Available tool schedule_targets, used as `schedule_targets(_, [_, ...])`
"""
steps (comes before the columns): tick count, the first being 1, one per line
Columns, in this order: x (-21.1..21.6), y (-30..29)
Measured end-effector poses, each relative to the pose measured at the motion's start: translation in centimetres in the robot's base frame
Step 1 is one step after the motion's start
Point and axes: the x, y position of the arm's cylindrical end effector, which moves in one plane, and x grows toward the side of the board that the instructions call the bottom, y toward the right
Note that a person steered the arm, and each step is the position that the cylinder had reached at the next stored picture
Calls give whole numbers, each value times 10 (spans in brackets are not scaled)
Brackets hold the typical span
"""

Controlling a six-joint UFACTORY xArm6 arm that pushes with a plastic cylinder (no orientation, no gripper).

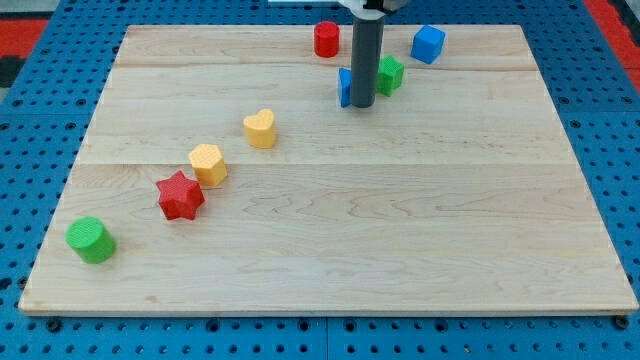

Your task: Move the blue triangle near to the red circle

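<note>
Your view shows my tip (pixel 362 105), the lower end of a straight dark rod with no jaws to spread or pinch, set down on the board in its upper middle. The blue triangle (pixel 344 87) lies directly against the rod's left side, mostly hidden behind it, so you cannot judge its full outline. A green block (pixel 390 74), shape unclear, sits just beside the rod on the view's right. The red circle (pixel 326 39) stands near the board's top edge, up and slightly left of the blue triangle, close but apart. A blue cube (pixel 428 43) rests further right along the same edge.

Moving outward, a diagonal line runs toward the view's bottom left: a yellow heart (pixel 260 128), a yellow hexagon-like block (pixel 208 163), a red star (pixel 180 195) touching it, and a green cylinder (pixel 91 240) near the corner.

You count eight blocks: two blue, two green, two red, two yellow.

The wooden board (pixel 400 230) is pale, made of planks, and lies on a blue perforated table (pixel 30 90).
</note>
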Motion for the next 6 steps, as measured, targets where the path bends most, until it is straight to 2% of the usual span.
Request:
schedule_targets(5, [-65, -26])
schedule_targets(6, [-74, -61])
